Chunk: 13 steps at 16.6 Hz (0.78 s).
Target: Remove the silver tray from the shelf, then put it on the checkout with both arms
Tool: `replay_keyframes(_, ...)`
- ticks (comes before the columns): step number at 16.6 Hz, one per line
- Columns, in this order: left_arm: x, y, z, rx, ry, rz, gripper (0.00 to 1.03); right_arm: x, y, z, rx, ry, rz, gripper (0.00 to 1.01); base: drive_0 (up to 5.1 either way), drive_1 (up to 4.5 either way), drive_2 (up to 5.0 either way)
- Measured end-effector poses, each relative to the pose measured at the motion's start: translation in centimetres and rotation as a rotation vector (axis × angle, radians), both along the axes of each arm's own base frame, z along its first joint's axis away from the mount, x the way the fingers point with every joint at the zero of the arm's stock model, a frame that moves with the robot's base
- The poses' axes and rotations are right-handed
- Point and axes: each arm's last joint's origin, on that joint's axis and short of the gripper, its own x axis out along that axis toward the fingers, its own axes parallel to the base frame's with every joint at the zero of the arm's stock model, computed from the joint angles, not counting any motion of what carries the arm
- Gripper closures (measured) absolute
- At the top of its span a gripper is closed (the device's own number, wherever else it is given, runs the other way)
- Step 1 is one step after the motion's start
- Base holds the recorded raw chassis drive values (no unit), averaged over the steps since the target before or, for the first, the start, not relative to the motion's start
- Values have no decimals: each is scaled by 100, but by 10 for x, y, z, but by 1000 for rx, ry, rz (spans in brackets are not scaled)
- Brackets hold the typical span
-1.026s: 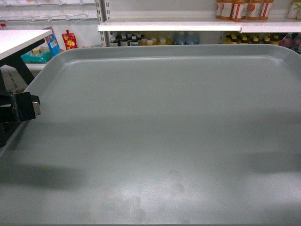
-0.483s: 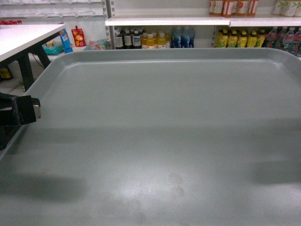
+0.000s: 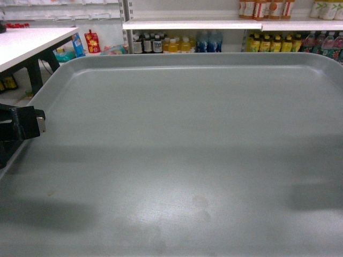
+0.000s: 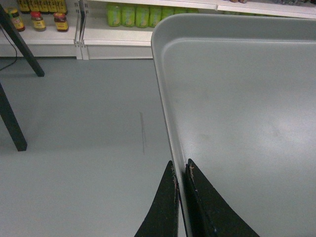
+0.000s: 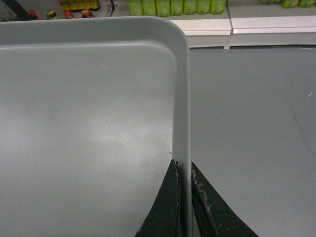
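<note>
The silver tray (image 3: 182, 150) fills most of the head view, held up in the air and level. My left gripper (image 4: 180, 165) is shut on the tray's left rim (image 4: 168, 123), one finger on each side of it; its black body (image 3: 21, 126) shows at the left edge of the head view. On the opposite side my right gripper (image 5: 183, 165) is shut on the right rim (image 5: 182, 98); it is out of the head view. The shelf (image 3: 214, 24) with drink bottles stands behind the tray. The white checkout (image 3: 29, 43) with dark legs is at the far left.
Bottles (image 3: 171, 44) line the shelf's lower row. Red and blue packets (image 3: 86, 43) sit by the checkout's far end. Grey floor (image 4: 84, 123) lies under the tray, with dark checkout legs (image 4: 12, 123) to the left and low shelf boards (image 5: 247, 29) ahead.
The view has swung over the last second: the shelf and bottles slid right, more of the checkout came in at left. The tray stays held in both grippers.
</note>
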Motion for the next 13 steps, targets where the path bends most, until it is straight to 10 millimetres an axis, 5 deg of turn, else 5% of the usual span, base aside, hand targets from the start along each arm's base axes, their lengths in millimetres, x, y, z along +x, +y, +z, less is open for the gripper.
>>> replay_keyframes(5,0,0,0,0,1,0,100,0,0,0,0,0,0,98,0,0,0)
replay_keyframes(13,0,0,-1,1,3,-2,100,0,0,0,-1,1,-2,98,-469,251,251)
